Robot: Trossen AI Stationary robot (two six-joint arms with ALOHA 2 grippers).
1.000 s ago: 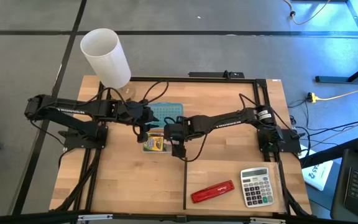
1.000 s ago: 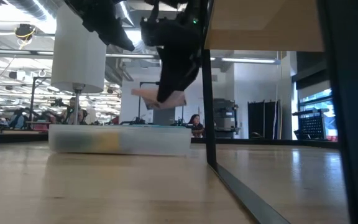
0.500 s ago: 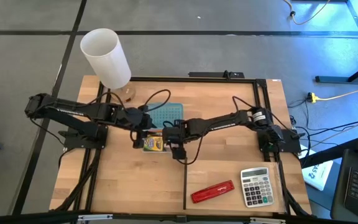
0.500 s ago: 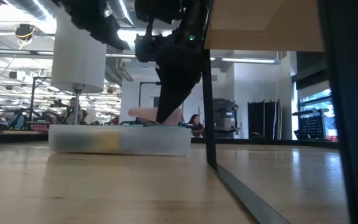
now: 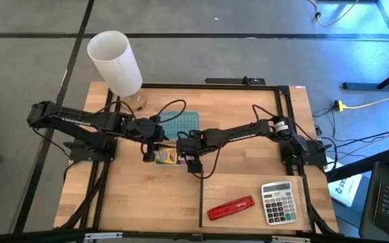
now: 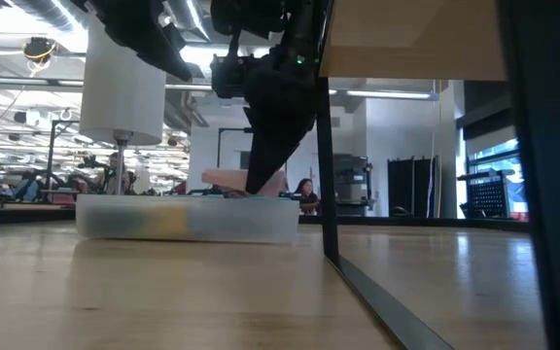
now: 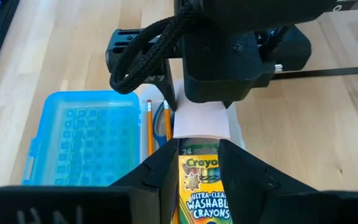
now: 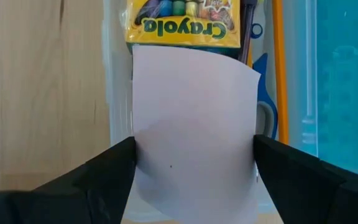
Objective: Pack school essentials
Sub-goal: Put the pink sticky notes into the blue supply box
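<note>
A clear pencil case [image 5: 169, 154] lies mid-table with its blue lid [image 5: 179, 123] swung open toward the far side. Inside are a yellow-green crayon box [image 8: 185, 22], blue-handled scissors [image 8: 263, 71] and orange pencils [image 8: 280, 62]. My right gripper [image 8: 194, 140] stands over the case [image 6: 188, 216], shut on a pink sticky-note pad [image 8: 194, 118]. My left gripper [image 7: 199, 146] hovers above the crayon box [image 7: 201, 186] from the left, its fingers slightly apart with nothing between them. My right gripper pinches the pad between its two fingers by two opposite edges [image 8: 140, 155], near one end. The fingers slant down from the table's right side. The pad [image 6: 233, 177] lies about level at the height of the case's rim, above the crayon box. Whether it rests on the contents I cannot tell.
A white cylinder [image 5: 115, 62] stands at the far left corner. A red stapler [image 5: 231, 208] and a grey calculator [image 5: 278, 202] lie near the front right. A black frame rail [image 5: 201, 196] runs across the table from the case toward the near edge.
My right gripper has sunk toward the case with the pink pad, which now sits at the rim's height instead of well above it. Over the last half second it has kept still.
</note>
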